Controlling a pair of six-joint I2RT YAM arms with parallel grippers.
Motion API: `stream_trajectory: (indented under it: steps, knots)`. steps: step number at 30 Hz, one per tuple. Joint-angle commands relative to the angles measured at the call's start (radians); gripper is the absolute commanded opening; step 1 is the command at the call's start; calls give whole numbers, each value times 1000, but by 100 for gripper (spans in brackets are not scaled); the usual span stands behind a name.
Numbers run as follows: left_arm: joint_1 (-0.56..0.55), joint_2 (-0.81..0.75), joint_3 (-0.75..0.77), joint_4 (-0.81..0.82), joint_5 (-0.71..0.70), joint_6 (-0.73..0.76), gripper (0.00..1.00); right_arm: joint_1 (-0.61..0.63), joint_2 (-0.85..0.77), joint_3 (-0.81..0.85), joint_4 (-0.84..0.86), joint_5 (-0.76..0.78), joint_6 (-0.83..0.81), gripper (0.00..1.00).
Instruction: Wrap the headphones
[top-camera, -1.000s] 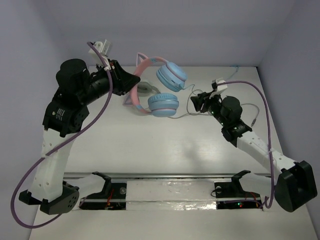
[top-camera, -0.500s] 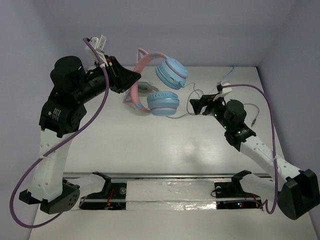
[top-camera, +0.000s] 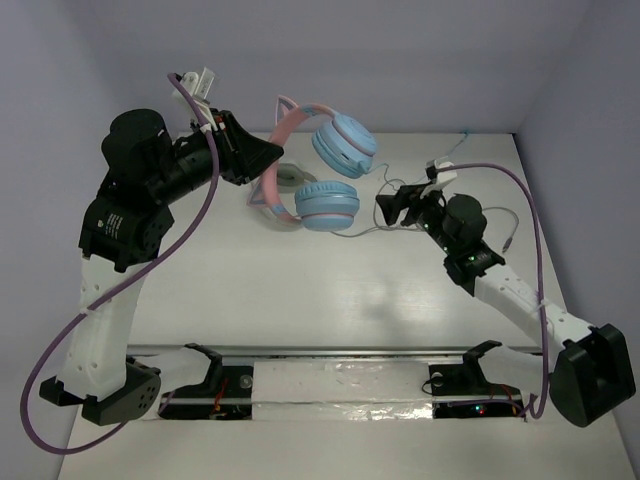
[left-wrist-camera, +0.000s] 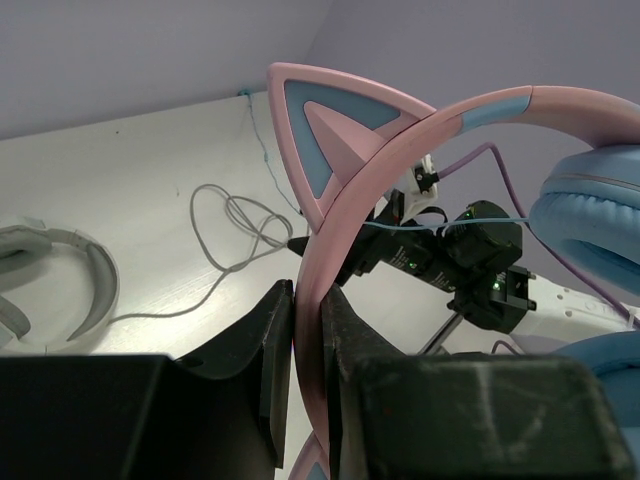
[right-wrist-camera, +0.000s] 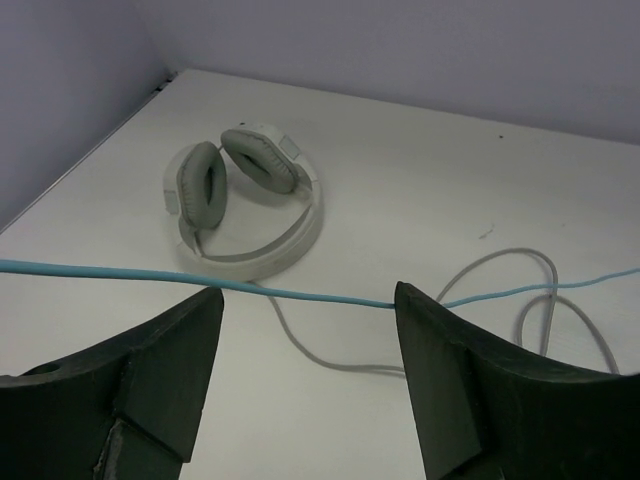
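From my station, the left gripper (top-camera: 268, 158) is clenched on the pink headband (left-wrist-camera: 430, 125) of the headphones (top-camera: 326, 204). In the left wrist view its two fingers (left-wrist-camera: 275, 340) press the band from either side, just below one cat ear (left-wrist-camera: 335, 130). In the overhead view the headphones are at about 12 o'clock, held up well above the table (top-camera: 300, 300). The band is held on edge, and the two light-blue ear cups (top-camera: 343, 145) lie toward 3 o'clock of it, one farther from me and one nearer. The nearer cup does not touch the tabletop. The right gripper (top-camera: 392, 208) is at 3 o'clock of that nearer cup, near it but apart, with its nose pointing toward 9 o'clock. In the right wrist view its jaws are released and spread wide, grasping nothing. The thin blue cable (right-wrist-camera: 300, 293) runs taut across the gap between them, from 9 o'clock to 3 o'clock of that picture. I cannot tell whether it rests on either finger. Beyond the cable, at 11 o'clock in the same view, the grey-white headset (right-wrist-camera: 250, 200) lies flat on the table with its cups folded together. Its grey cord (right-wrist-camera: 545, 290) is looped loosely toward 3 o'clock. From overhead, that headset is mostly hidden behind the pink band.
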Motion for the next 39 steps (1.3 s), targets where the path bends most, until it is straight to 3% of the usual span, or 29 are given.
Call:
stream_trajectory:
  steps: [1, 4, 7, 8, 11, 15, 19, 22, 32, 36, 39]
  knots:
    - [5, -14, 29, 92, 31, -43, 0, -1, 45, 55, 95, -46, -42, 75]
    - [5, -13, 24, 100, 34, -46, 0, -1, 78, 55, 134, -87, -38, 66]
    - [5, -13, -8, 126, 36, -54, 0, -1, 79, 47, 170, -145, -3, 35]
    - [5, -13, -23, 138, 36, -58, 0, -1, 77, 47, 171, -165, 8, 20]
    - [5, -16, -118, 211, 16, -101, 0, -1, 62, 47, 164, -248, 82, 0]
    - [5, -33, -322, 380, -4, -214, 0, 29, 25, 6, 152, -256, 171, 0]
    - [5, -36, -599, 688, 7, -388, 0, 75, 39, 7, 70, -161, 224, 0]
    - [5, -17, -716, 874, 53, -530, 0, 95, 68, 22, 3, -98, 272, 0]
    - [5, 43, -807, 1138, 191, -733, 0, 153, 118, 30, -137, 11, 332, 0]
    - [-4, 47, -844, 1262, 128, -813, 0, 255, 158, 59, -149, 20, 327, 0]
    - [-13, 47, -827, 1200, -6, -732, 0, 366, 174, 102, -209, 109, 308, 0]
